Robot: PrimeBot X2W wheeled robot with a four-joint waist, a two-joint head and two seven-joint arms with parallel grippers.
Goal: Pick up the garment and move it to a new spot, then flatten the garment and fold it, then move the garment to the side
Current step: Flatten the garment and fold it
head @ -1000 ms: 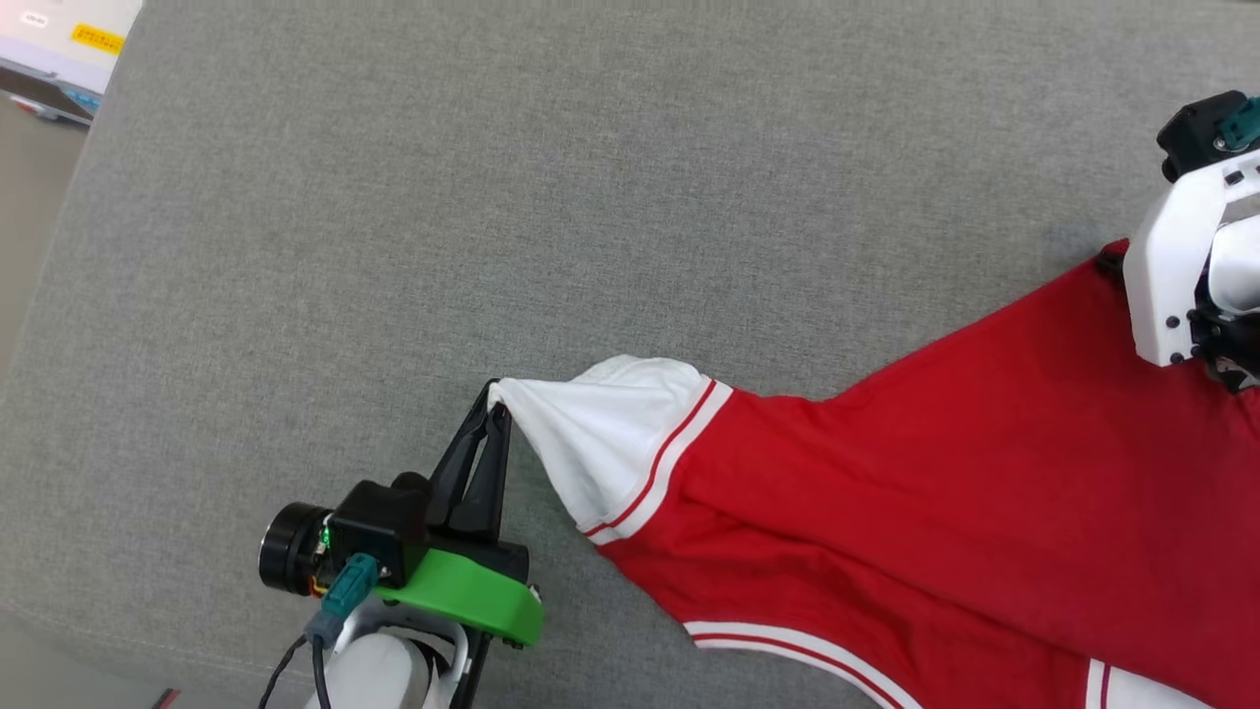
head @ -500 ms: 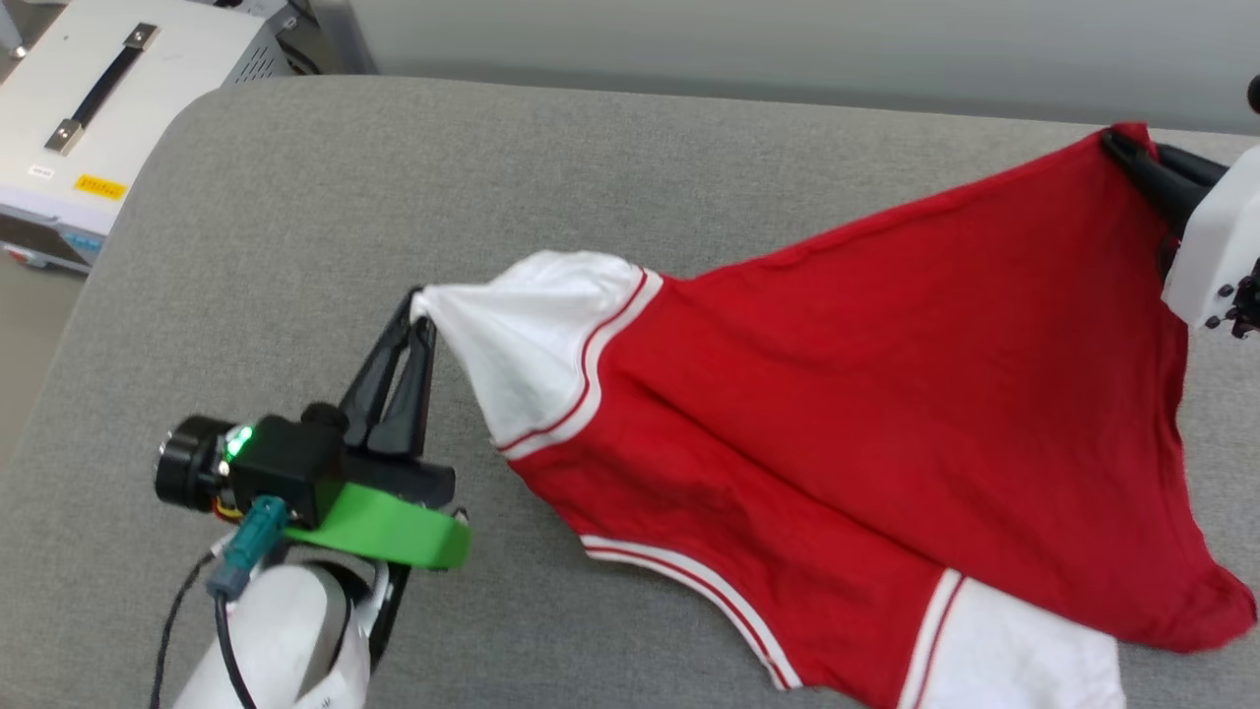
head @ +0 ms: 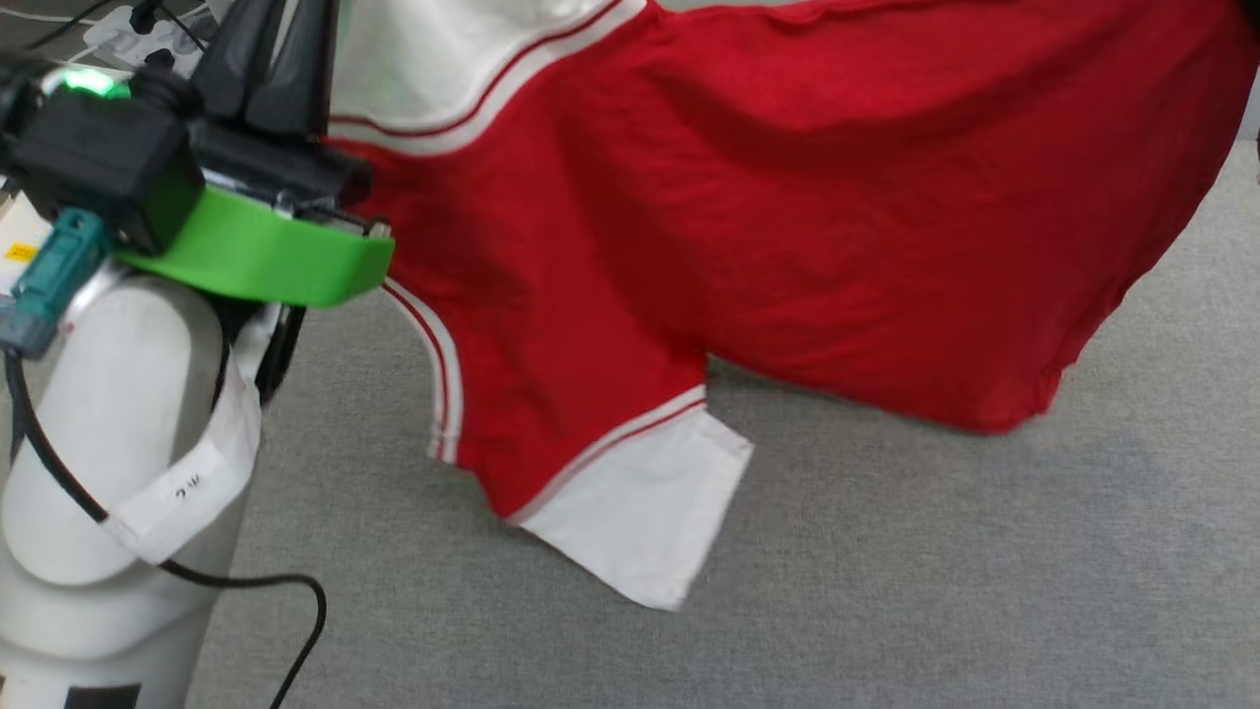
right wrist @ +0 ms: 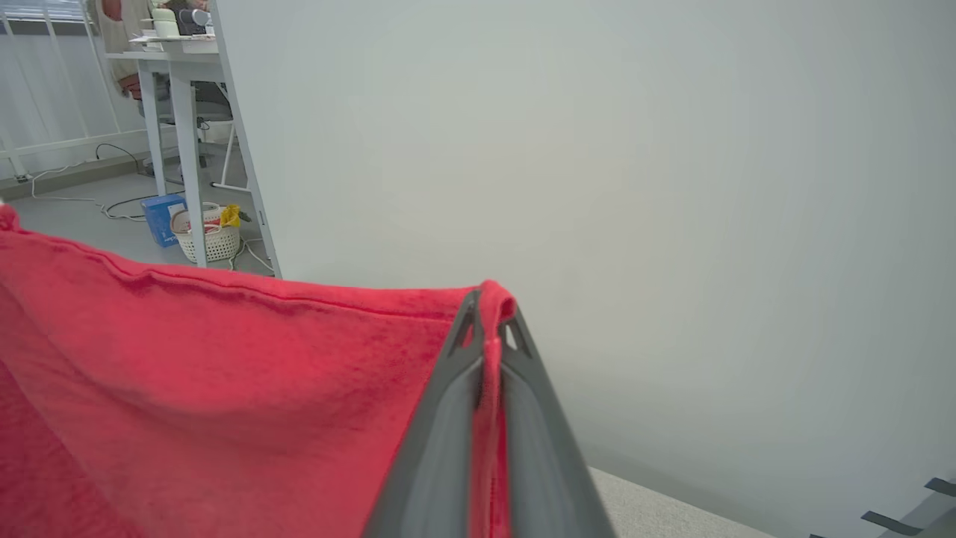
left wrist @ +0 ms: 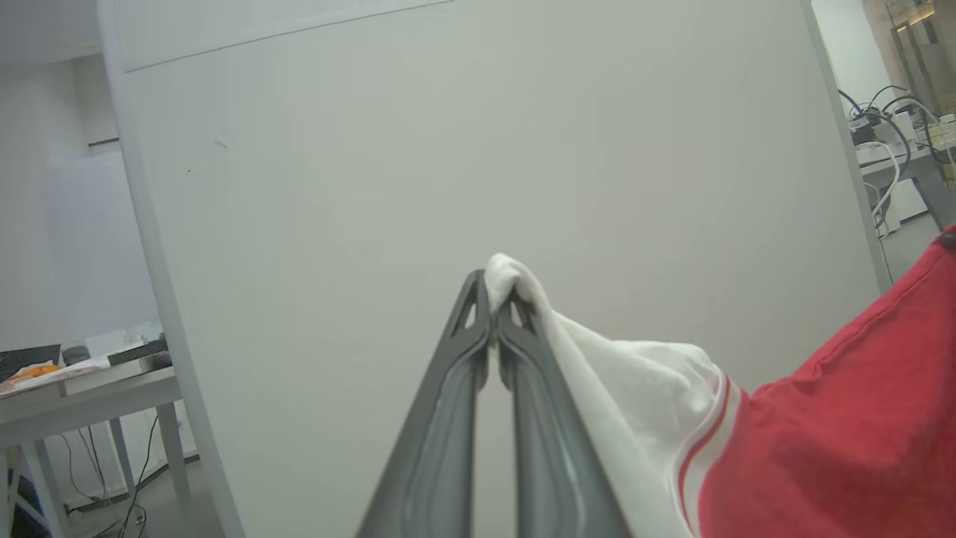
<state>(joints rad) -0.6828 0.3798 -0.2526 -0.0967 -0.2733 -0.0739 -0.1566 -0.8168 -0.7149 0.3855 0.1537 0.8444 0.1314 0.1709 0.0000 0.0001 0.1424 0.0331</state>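
There is one garment [head: 787, 197] with two white sleeves [head: 640, 502]. There are two grippers, the left gripper [left wrist: 493, 291] and the right gripper [right wrist: 489, 310]. One grey surface [head: 984, 591] shows, and far off perhaps one white basket [right wrist: 205, 239].

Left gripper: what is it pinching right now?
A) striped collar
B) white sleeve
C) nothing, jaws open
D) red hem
B: in the left wrist view the left gripper is shut on the tip of the white sleeve of the shirt.
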